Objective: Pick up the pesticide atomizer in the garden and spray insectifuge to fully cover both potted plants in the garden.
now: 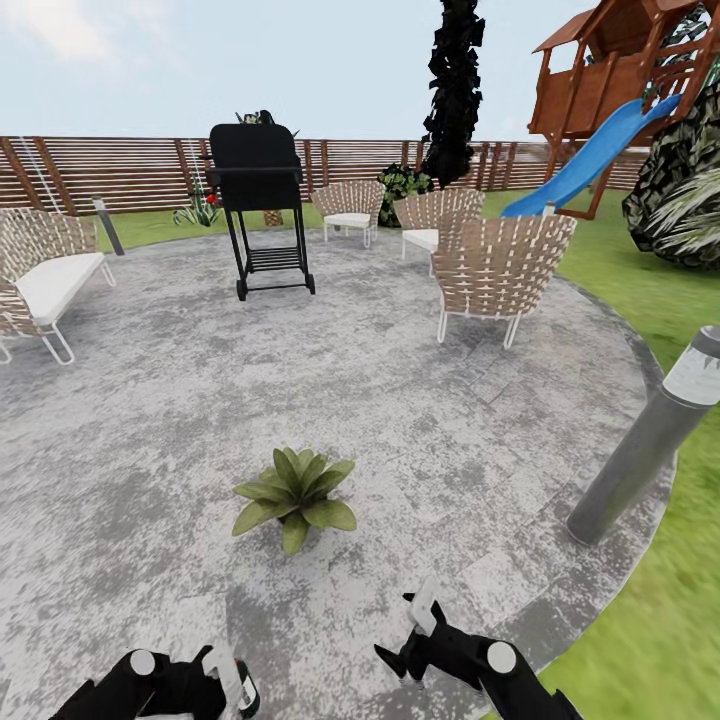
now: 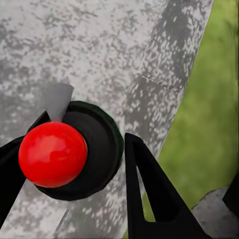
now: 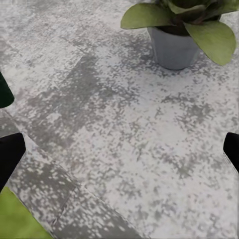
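One potted plant [image 1: 295, 492] with pointed green leaves stands on the round grey stone patio [image 1: 180, 400] of the garden, a short way ahead of both arms. Its grey pot [image 3: 174, 47] is visible in the right wrist view, beyond the fingers. My left gripper [image 1: 222, 672], at the lower edge of the head view, is shut on the pesticide atomizer [image 1: 238, 684], of which a white stem and dark green body show. In the left wrist view the atomizer [image 2: 59, 154] appears as a red ball on a dark green round body between the black fingers [image 2: 149, 194]. My right gripper [image 1: 412, 632] hangs open and empty over the paving.
A grey bollard lamp [image 1: 645, 445] leans at the patio's right edge beside the lawn [image 1: 680, 620]. Farther off stand a black grill [image 1: 260, 200], several wicker chairs [image 1: 495, 265], a cushioned wicker seat [image 1: 45, 280], the brown slatted fence [image 1: 110, 170] and a playhouse with a blue slide [image 1: 590, 155].
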